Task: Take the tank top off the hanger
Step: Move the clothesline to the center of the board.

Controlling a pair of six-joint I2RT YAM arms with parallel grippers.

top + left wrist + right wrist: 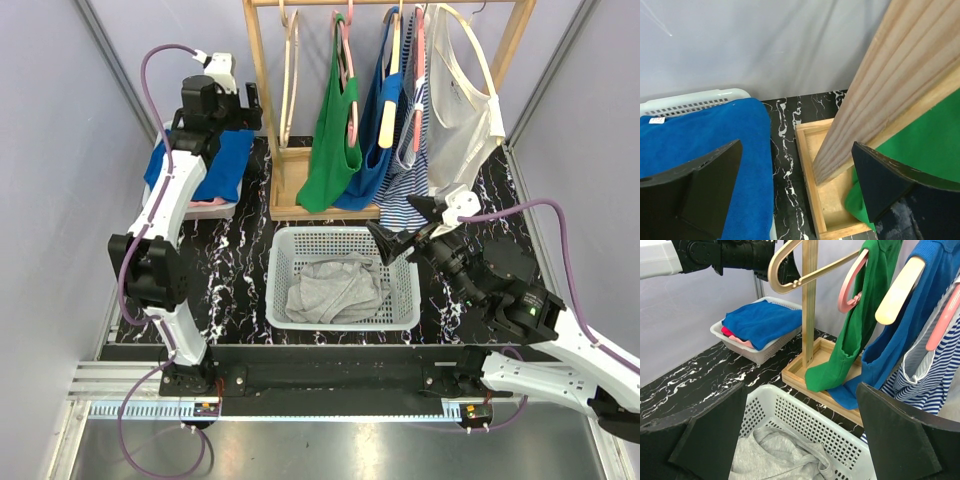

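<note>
Both wide open, left tool (pixel 797 145), right tool (pixel 802 387)

Basket (pixel 343 232) before rack (pixel 262 110); garment (pixel 335 290) in basket; tank tops (pixel 335 150) on rack; tray (pixel 212 208) left of rack.

White laundry basket (pixel 340 238) holding crumpled grey garment (pixel 335 288), folded blue cloth (pixel 225 160) in small white tray (pixel 200 208), black marble tabletop (pixel 230 270)
</note>
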